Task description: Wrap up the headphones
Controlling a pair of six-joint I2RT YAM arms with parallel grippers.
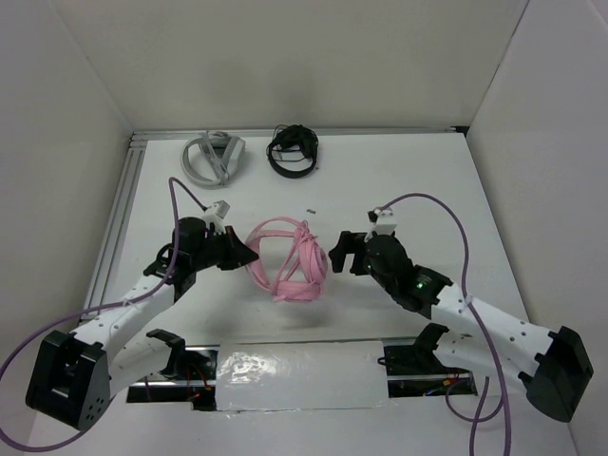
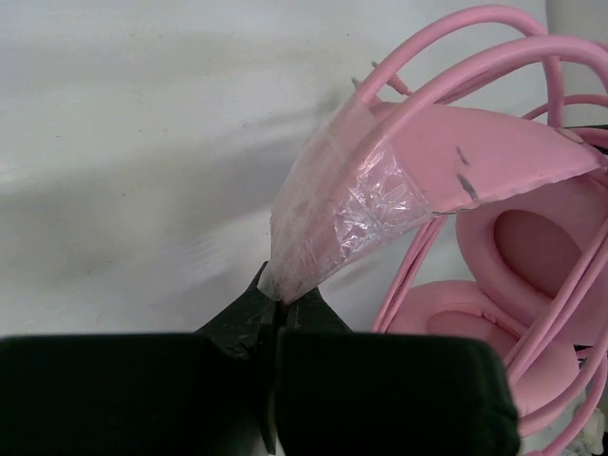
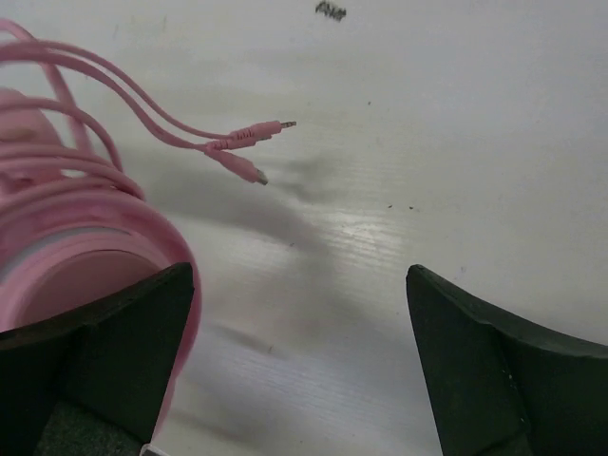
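Logged pink headphones (image 1: 288, 264) at the middle of the surface (image 1: 408, 171), between both claws, with cable (image 3: 95, 71) wound in loops over headband (image 2: 475, 152) and earcups (image 2: 532, 247). Noted left claw (image 1: 249, 255) pinched fully closed on a flap of clear tape (image 2: 328, 223) stuck to the headband end. Noted right claw (image 1: 340, 255) spread wide, gripping nothing, one finger just beside an earcup. Saw two cable plugs (image 3: 271, 126) sticking out in the air above the surface. Recorded grey headphones (image 1: 215, 157) and black headphones (image 1: 293, 150) at the far edge, well apart from the pink set.
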